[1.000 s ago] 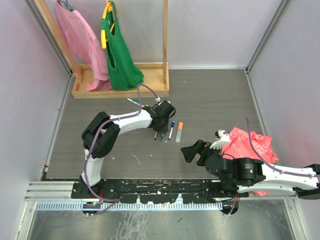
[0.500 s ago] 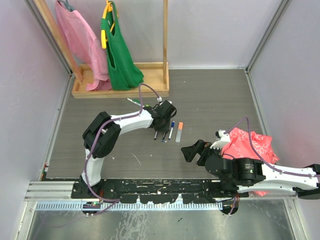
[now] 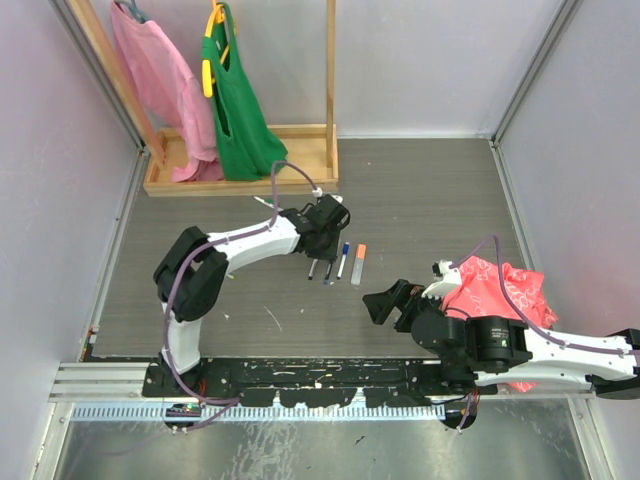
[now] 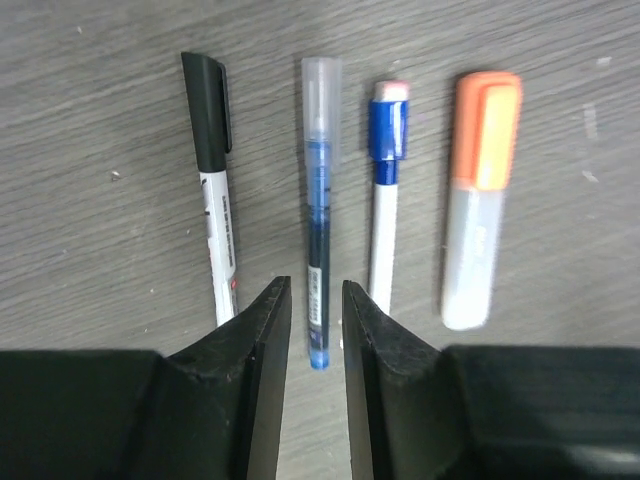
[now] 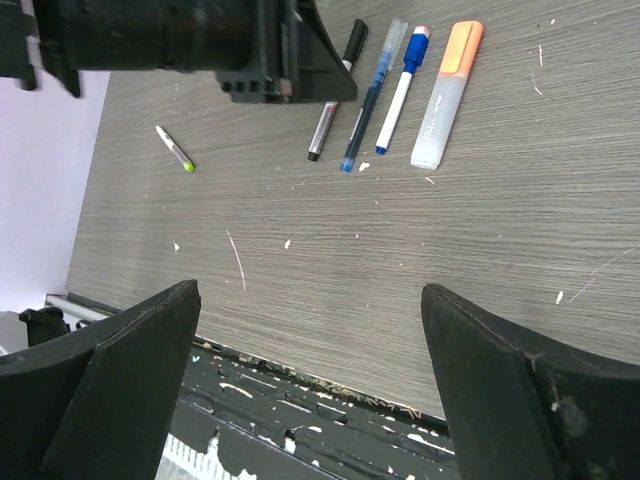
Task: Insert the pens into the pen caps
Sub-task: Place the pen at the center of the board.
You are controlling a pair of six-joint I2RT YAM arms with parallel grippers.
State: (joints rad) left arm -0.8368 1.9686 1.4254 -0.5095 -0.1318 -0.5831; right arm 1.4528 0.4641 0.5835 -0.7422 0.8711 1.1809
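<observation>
Four pens lie side by side in the left wrist view: a black-capped pen (image 4: 216,200), a blue pen (image 4: 317,230) with a clear cap (image 4: 321,95), a white pen (image 4: 382,250) with a blue cap (image 4: 388,125), and a grey marker (image 4: 470,260) with an orange cap (image 4: 487,130). My left gripper (image 4: 313,292) hovers over the blue pen's near end, its jaws a little apart and clear of the pen on both sides. My right gripper (image 5: 310,295) stands wide open with nothing in it, near the table's front edge. A green-tipped pen (image 5: 174,149) lies apart to the left.
A wooden rack (image 3: 240,170) with a pink and a green garment stands at the back left. A pink cloth (image 3: 495,290) lies beside the right arm. Small white scraps dot the table (image 3: 420,200). Walls close in on both sides.
My left gripper has gone from shut to slightly open, leaving the blue pen lying in the row, and the left arm has shifted a little leftward. The right arm has not moved.
</observation>
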